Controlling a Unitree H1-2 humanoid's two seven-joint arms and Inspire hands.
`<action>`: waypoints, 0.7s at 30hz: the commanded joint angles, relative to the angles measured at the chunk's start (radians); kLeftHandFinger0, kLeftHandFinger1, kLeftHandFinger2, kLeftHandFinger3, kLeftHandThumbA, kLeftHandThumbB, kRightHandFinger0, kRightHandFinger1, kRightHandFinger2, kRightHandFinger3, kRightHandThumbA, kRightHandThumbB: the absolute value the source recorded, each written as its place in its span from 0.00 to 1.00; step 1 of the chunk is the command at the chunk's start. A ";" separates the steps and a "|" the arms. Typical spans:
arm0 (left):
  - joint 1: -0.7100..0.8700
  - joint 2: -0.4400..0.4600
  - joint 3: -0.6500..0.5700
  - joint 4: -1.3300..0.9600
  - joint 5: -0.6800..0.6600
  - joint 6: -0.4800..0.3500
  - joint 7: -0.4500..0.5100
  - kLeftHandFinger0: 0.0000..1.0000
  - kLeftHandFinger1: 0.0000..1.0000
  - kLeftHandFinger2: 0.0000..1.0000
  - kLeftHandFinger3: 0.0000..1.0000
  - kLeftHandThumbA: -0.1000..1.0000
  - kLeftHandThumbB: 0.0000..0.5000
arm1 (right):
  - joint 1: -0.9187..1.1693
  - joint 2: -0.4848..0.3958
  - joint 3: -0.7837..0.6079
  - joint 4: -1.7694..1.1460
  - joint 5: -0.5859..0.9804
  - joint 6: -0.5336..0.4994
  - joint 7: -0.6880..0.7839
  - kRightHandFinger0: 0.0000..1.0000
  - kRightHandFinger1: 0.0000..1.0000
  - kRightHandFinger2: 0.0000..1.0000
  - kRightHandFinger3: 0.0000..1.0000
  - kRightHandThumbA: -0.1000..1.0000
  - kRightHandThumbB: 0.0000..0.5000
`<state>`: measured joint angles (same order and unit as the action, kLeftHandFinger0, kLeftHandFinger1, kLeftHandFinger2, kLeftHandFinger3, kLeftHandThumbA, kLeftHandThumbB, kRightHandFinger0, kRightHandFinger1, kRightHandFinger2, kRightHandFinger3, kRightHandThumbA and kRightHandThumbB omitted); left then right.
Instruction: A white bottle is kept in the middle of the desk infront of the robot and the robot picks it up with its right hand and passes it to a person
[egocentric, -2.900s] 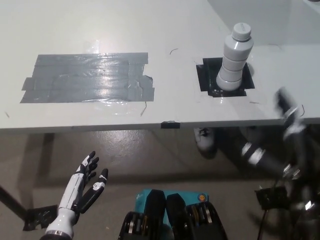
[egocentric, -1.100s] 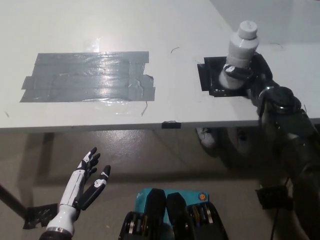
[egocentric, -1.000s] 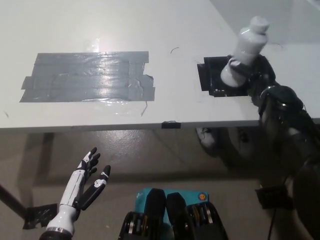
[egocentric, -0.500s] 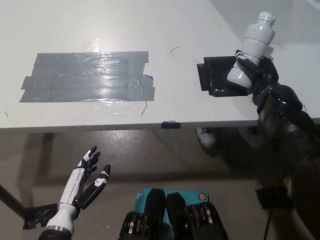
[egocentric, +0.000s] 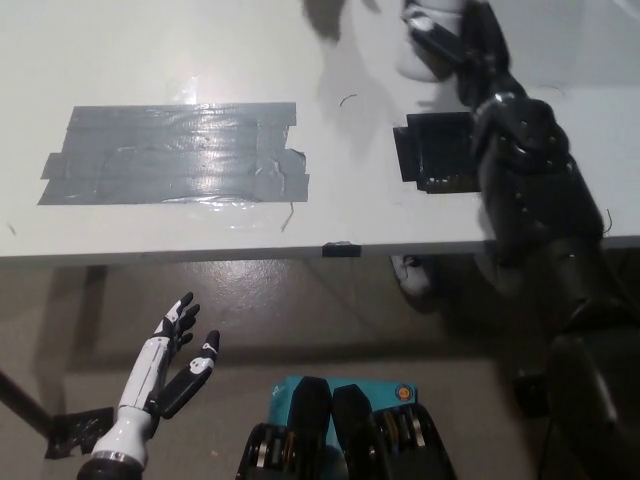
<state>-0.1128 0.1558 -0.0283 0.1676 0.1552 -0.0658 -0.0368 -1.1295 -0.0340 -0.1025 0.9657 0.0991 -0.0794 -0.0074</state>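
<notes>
The right hand (egocentric: 455, 40) holds the white bottle (egocentric: 418, 55) in closed fingers near the picture's top, off the black tape square (egocentric: 435, 150). Pickup looks done; handover remains, a person's shoe visible under the desk. Left hand (egocentric: 180, 355) hangs below, fingers apart.

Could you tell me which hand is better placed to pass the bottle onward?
The right hand: it grips the bottle, raised near the picture's top. The left hand hangs open below the desk.
</notes>
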 joint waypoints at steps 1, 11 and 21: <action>-0.010 0.019 -0.004 -0.041 0.028 0.013 0.006 1.00 1.00 1.00 1.00 0.62 0.03 | -0.084 0.022 0.054 -0.046 -0.036 0.025 0.029 0.16 0.60 0.91 0.81 0.00 0.31; -0.015 0.019 -0.005 -0.049 0.025 0.024 -0.001 1.00 1.00 1.00 1.00 0.55 0.04 | -0.194 0.064 0.157 0.215 -0.101 -0.021 -0.005 0.05 0.56 0.91 0.89 0.00 0.30; -0.018 0.016 -0.004 -0.056 0.013 0.039 -0.007 1.00 1.00 1.00 1.00 0.49 0.11 | -0.208 0.091 0.220 0.338 -0.150 -0.008 -0.011 0.08 0.53 0.90 0.90 0.00 0.26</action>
<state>-0.1138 0.1563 -0.0323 0.1412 0.1661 -0.0321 -0.0377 -1.2541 0.0456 0.1065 1.3004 -0.0236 -0.0650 -0.0120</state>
